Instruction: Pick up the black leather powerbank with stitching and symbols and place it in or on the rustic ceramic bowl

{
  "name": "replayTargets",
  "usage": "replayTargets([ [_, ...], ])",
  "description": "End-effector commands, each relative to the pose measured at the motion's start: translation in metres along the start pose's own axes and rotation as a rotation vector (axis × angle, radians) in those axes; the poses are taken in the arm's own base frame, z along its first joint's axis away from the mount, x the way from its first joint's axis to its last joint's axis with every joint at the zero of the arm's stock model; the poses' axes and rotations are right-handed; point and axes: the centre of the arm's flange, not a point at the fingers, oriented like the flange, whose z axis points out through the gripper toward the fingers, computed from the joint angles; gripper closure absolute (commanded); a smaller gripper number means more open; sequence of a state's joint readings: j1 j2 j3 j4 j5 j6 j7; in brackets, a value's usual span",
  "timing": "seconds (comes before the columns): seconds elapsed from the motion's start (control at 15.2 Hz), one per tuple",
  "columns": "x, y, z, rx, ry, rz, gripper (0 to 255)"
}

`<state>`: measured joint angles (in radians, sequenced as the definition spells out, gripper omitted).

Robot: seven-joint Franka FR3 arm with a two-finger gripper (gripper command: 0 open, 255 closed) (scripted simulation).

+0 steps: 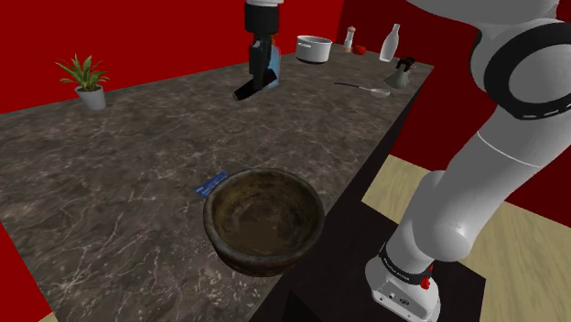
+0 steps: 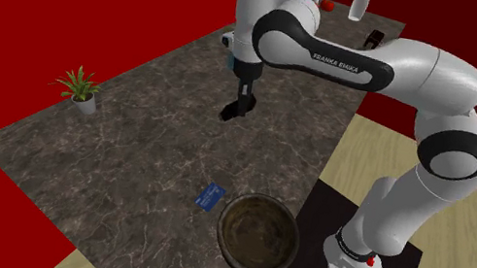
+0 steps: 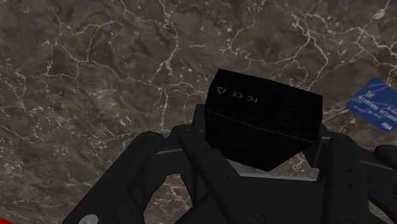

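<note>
My gripper [image 1: 257, 80] [image 2: 240, 107] is shut on a black powerbank [image 1: 246, 91] [image 2: 229, 114] and holds it in the air above the far part of the dark marble counter [image 1: 110, 174]. In the wrist view the powerbank [image 3: 264, 114] sits clasped between the black fingers [image 3: 191, 149], with pale symbols printed along its upper edge. The brown rustic bowl [image 1: 263, 220] [image 2: 257, 233] stands empty at the counter's near edge, close to the stand and well apart from the gripper.
A blue card [image 1: 211, 185] [image 2: 209, 196] [image 3: 375, 105] lies flat beside the bowl. A potted plant [image 1: 84, 80] [image 2: 81, 89] stands at the shoulder view's left. A metal pot [image 1: 314, 48], bottles [image 1: 391, 42] and a spoon [image 1: 361, 88] crowd the far end.
</note>
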<state>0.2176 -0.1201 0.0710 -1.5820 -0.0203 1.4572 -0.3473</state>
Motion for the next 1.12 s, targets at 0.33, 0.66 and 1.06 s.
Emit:
replayTargets([
  [0.33, -0.028, -0.088, -0.002, 0.0, 0.0, 0.001, 255],
  [0.66, -0.047, -0.151, -0.003, 0.0, 0.0, 0.001, 255],
  [1.06, -0.069, -0.227, -0.004, 0.0, 0.0, 0.001, 255],
])
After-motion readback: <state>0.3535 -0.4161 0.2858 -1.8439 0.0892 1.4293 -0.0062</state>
